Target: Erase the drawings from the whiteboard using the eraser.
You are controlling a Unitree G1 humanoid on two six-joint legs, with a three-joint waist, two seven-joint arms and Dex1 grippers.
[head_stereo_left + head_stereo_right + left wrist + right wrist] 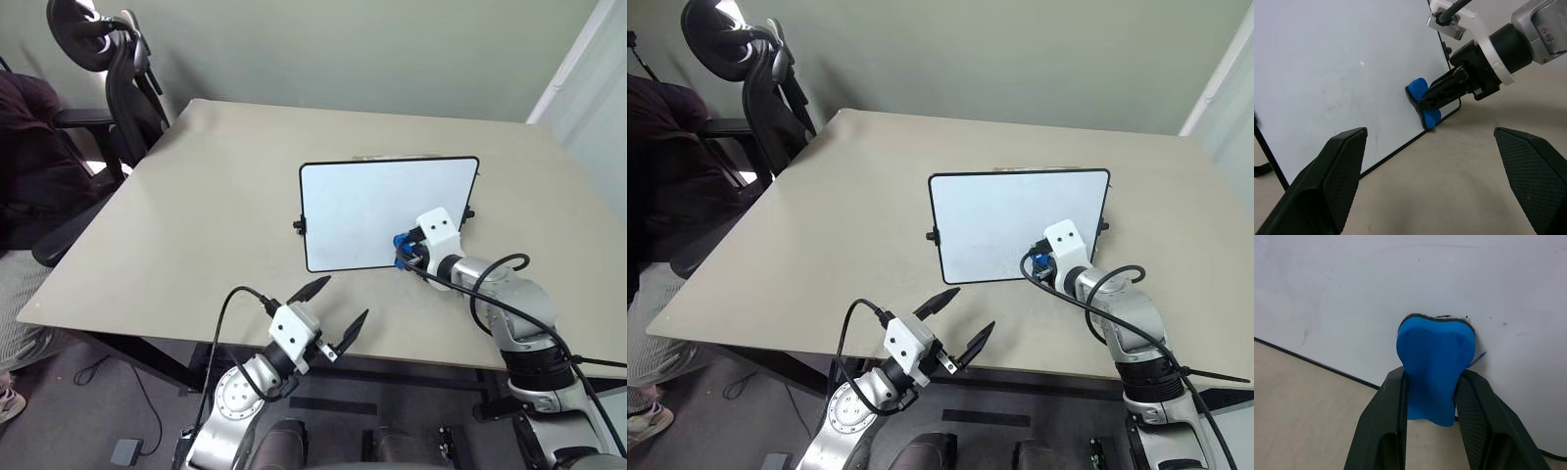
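The whiteboard (pixel 372 211) stands on the tan table, its surface almost bare. My right gripper (pixel 407 253) is shut on the blue eraser (pixel 1435 367) and presses its felt face against the board near the lower right corner. A short blue stroke of the drawings (pixel 1481 356) peeks out beside the eraser; the rest is hidden under it. In the left wrist view the eraser (pixel 1422 103) sits at the board's edge between the right gripper's black fingers (pixel 1442 93). My left gripper (pixel 343 299) hovers open and empty over the table's front edge, pointing toward the board.
The table (pixel 196 215) has wide bare room to the left of the board and behind it. A black office chair (pixel 108 59) stands at the far left corner, with a person in dark clothes (pixel 29 147) seated beside it. A black cable (pixel 490 279) loops over my right forearm.
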